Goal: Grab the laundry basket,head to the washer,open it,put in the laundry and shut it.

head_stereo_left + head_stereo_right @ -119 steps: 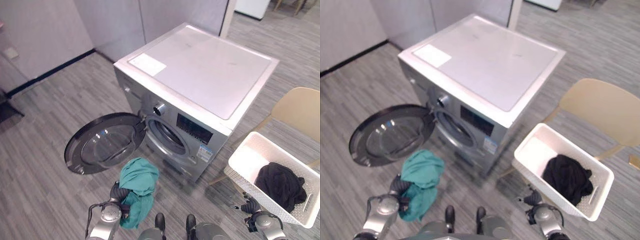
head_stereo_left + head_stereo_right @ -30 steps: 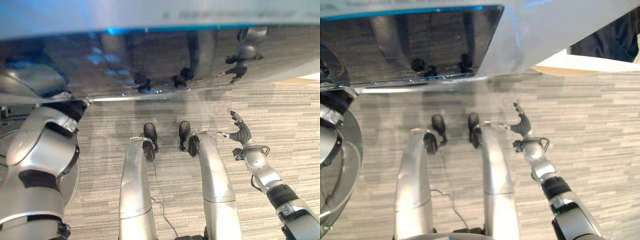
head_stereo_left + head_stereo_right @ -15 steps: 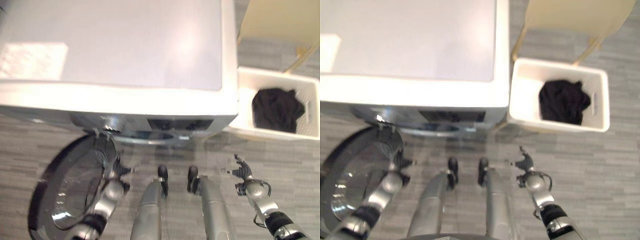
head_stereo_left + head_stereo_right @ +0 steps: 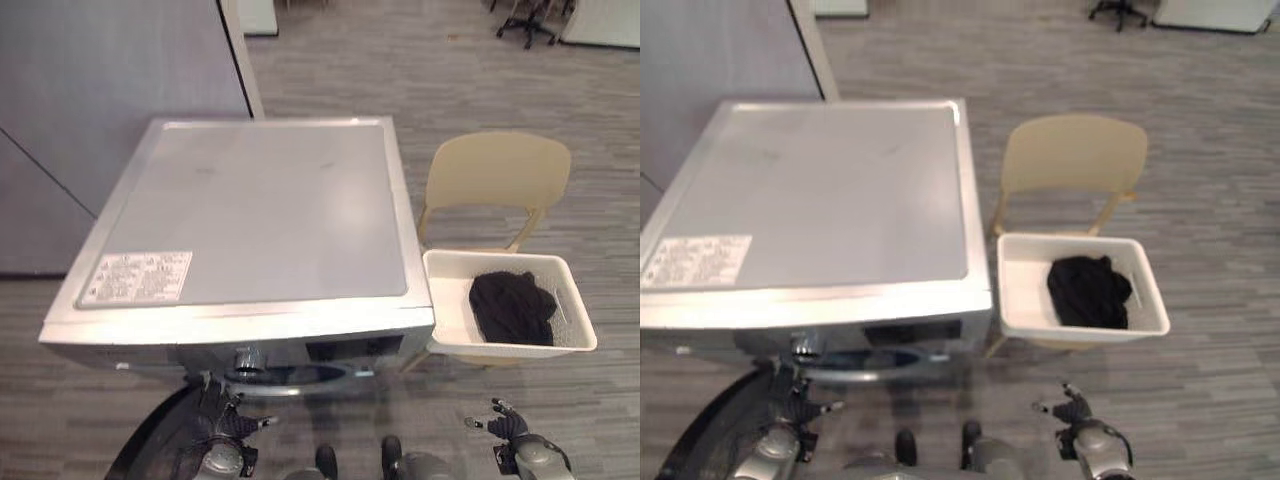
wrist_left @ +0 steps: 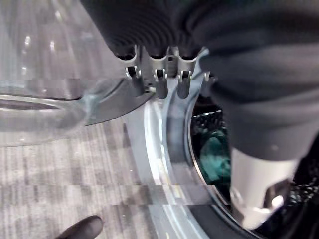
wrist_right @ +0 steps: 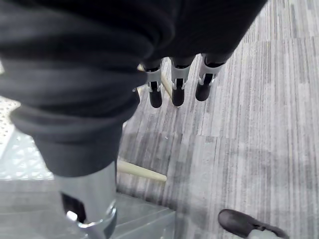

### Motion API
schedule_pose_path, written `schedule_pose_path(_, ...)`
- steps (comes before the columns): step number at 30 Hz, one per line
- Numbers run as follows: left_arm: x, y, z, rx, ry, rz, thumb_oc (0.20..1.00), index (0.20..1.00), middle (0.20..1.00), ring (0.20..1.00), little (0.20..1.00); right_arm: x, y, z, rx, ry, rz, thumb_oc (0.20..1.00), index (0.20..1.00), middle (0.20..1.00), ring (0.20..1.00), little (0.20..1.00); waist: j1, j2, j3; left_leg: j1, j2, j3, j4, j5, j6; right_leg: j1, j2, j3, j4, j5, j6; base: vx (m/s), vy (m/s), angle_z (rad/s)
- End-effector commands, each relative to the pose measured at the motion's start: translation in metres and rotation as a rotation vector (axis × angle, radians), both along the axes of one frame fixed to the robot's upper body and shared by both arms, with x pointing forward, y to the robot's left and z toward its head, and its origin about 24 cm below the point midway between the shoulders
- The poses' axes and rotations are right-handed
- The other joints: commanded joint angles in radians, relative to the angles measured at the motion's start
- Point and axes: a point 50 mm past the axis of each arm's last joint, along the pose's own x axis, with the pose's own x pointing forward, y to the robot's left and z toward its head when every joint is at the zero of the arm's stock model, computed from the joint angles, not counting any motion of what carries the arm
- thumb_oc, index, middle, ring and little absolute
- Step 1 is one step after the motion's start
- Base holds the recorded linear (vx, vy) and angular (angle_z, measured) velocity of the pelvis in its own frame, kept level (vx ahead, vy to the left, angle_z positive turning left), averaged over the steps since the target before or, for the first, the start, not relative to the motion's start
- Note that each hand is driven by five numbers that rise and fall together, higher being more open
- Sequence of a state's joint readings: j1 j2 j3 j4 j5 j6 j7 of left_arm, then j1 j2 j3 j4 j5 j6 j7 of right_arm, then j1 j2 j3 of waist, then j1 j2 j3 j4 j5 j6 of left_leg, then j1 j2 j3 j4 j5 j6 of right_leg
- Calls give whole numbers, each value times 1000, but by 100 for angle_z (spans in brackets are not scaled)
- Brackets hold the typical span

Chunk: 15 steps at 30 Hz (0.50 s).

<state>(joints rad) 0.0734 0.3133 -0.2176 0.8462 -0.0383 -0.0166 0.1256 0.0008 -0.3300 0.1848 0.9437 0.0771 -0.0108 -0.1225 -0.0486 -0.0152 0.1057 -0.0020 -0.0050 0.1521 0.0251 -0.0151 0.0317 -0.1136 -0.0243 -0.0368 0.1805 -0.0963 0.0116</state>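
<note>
Teal laundry (image 5: 213,155) inside washer (image 4: 250,240) drum — left hand (image 4: 222,425) open, beside door (image 5: 60,117)

Place: looking like an office or lab space fitted out for testing.
Floor: grey plank-pattern flooring (image 4: 450,70) is running throughout.
Furniture: a beige chair (image 4: 497,175) is standing beside a washer (image 4: 250,230); a wheeled office chair base (image 4: 527,22) is showing far off.
Walls: plain grey partition panels (image 4: 110,70) are standing behind.
</note>
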Motion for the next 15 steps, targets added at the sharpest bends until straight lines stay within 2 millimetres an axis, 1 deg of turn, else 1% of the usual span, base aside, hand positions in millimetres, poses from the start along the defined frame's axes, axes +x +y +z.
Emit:
schedule_pose_path(1,18,2,8,-14,-80,12,1000,1000,1000,1000,1000,22,-5,12,-29,-72,32,1000,1000,1000,1000,1000,4,-32,37,-62,-16,-103,32,-50,-36,8,-18,82,-146,93,90,-29,27,-54)
schedule_pose_path(2,24,-6,9,-25,-86,-26,1000,1000,1000,1000,1000,25,-4,12,-34,-72,49,1000,1000,1000,1000,1000,6,-32,34,-69,-51,-190,31,-59,-40,2,-9,110,-158,101,93,-17,20,-60)
schedule_pose_path(3,24,-7,9,-26,-86,-27,1000,1000,1000,1000,1000,25,-4,12,-34,-72,49,1000,1000,1000,1000,1000,5,-32,35,-68,-51,-191,29,-58,-40,3,-9,109,-158,101,93,15,49,-55)
schedule_pose_path(4,23,-8,7,-20,-74,-45,1000,1000,1000,1000,1000,24,-4,12,-35,-68,54,1000,1000,1000,1000,1000,-5,-29,27,-56,-50,-183,15,-62,-35,2,-7,119,-161,109,99,42,98,-74)
schedule_pose_path(5,20,-9,4,-5,-51,-62,1000,1000,1000,1000,1000,25,-1,10,-28,-63,55,1000,1000,1000,1000,1000,-17,-29,17,-48,-47,-135,2,-67,-25,-10,-2,163,-166,131,112,19,131,-65)
schedule_pose_path(7,20,-6,4,17,-48,-72,1000,1000,1000,1000,1000,27,2,11,-22,-70,59,1000,1000,1000,1000,1000,-30,-33,20,-57,-49,-88,-1,-68,-18,-40,3,200,-166,158,133,-49,107,-81)
schedule_pose_path(8,20,-6,4,17,-48,-73,1000,1000,1000,1000,1000,27,2,11,-22,-70,58,1000,1000,1000,1000,1000,-26,-33,19,-57,-48,-84,-1,-68,-18,-41,4,203,-166,158,133,-74,71,-129)
schedule_pose_path(9,22,-5,5,28,-53,-74,1000,1000,1000,1000,1000,29,4,11,-19,-76,63,1000,1000,1000,1000,1000,-32,-36,21,-65,-46,-54,-4,-69,-16,-67,9,224,-165,172,143,-135,46,-143)
schedule_pose_path(10,27,-1,8,43,-71,-66,1000,1000,1000,1000,1000,36,9,14,-16,-101,76,1000,1000,1000,1000,1000,-33,-43,27,-86,-35,3,4,-71,-12,-118,21,232,-151,187,159,-135,45,-115)
schedule_pose_path(11,27,-1,8,43,-71,-66,1000,1000,1000,1000,1000,36,9,14,-16,-101,76,1000,1000,1000,1000,1000,-33,-43,26,-87,-35,4,4,-71,-12,-119,21,232,-150,188,159,-178,-12,-115)
schedule_pose_path(12,34,2,13,51,-97,-61,1000,1000,1000,1000,1000,41,14,17,-11,-130,83,1000,1000,1000,1000,1000,-18,-44,41,-94,-8,62,4,-74,-12,-138,-5,110,-136,164,148,-121,-65,-143)
schedule_pose_path(13,36,4,15,58,-105,-60,1000,1000,1000,1000,1000,43,17,18,-6,-147,89,1000,1000,1000,1000,1000,-4,-44,47,-88,13,100,4,-71,-17,-135,-39,-25,-121,138,136,-148,-93,-205)
schedule_pose_path(14,40,3,17,57,-117,-64,1000,1000,1000,1000,1000,44,18,19,-7,-156,94,1000,1000,1000,1000,1000,7,-41,53,-76,32,134,4,-67,-23,-123,-72,-144,-102,113,123,-14,-66,-218)
schedule_pose_path(15,41,3,18,55,-124,-67,1000,1000,1000,1000,1000,44,19,19,-6,-158,97,1000,1000,1000,1000,1000,15,-32,53,-54,50,149,0,-84,-32,-104,-89,-216,-83,83,126,-8,-76,-172)
